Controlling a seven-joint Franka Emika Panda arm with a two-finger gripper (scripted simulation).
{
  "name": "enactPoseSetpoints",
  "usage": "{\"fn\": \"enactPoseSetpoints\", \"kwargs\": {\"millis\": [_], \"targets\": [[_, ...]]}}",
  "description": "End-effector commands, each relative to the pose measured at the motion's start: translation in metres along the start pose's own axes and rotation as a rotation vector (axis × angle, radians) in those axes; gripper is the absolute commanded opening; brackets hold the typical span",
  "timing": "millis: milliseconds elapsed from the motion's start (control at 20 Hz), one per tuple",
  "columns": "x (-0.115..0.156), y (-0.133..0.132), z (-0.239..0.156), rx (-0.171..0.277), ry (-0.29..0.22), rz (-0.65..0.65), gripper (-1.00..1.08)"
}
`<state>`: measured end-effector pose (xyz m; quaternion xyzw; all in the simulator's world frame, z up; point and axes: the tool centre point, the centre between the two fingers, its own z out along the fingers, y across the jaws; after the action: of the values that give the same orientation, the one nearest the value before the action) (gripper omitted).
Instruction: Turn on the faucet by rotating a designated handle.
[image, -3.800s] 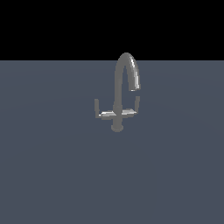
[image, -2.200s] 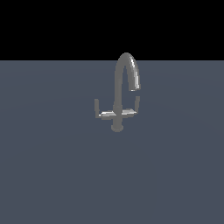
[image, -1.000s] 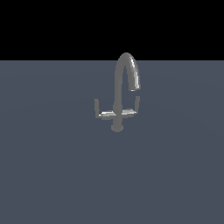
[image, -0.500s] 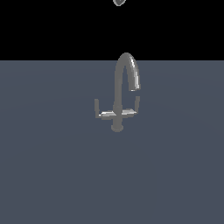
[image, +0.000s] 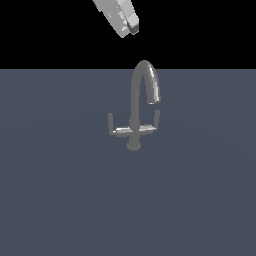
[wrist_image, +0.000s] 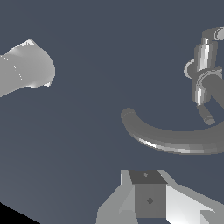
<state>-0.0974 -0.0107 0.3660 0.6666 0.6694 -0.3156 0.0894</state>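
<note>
From here my tool (image: 131, 27) hangs above the faucet (image: 142, 107) on the table (image: 60, 200), can't tell if it's released or clenched, and I'd catch the handle (image: 116, 127), thin, rigid, probably slippery metal, near its upturned tip.

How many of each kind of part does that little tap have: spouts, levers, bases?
Arched spout: 1
Levers: 2, the handle and its twin lever
Round base: 1
Total: 4 parts on the faucet. All are grey.
</note>
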Motion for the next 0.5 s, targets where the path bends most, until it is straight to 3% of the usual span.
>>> {"fn": "enactPoseSetpoints", "kwargs": {"millis": [0,450], "targets": [[0.004,0.009,0.004,0.010,-0.037,-0.078,-1.00],[0.022,0.040,0.019,0.062,-0.170,-0.352,-1.00]]}}
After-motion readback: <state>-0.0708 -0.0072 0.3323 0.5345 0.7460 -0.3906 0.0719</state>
